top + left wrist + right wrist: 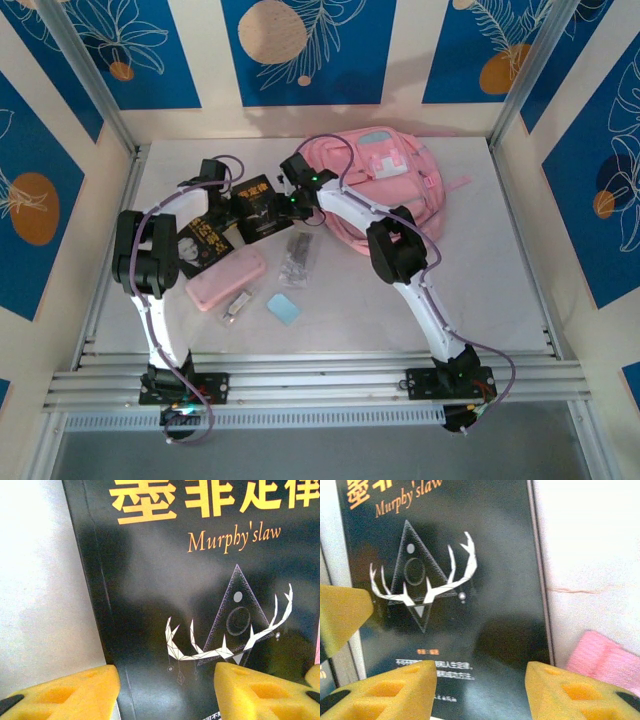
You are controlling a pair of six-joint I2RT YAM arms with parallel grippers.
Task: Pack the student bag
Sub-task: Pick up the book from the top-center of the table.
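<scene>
I have both arms folded in toward the black book (258,205): my left arm (150,300) bends sharply at the elbow well left of it, and my right arm (420,300) arcs in from the right. The left gripper (166,670) hangs over the book's cover with its yellow fingers (75,690) spread apart. The right gripper (480,666) faces it from the opposite side, jaws likewise parted.

On the table (490,290), student bag (395,170) at rear right; book (258,212) to its left; pencil case (226,279) before the book.
</scene>
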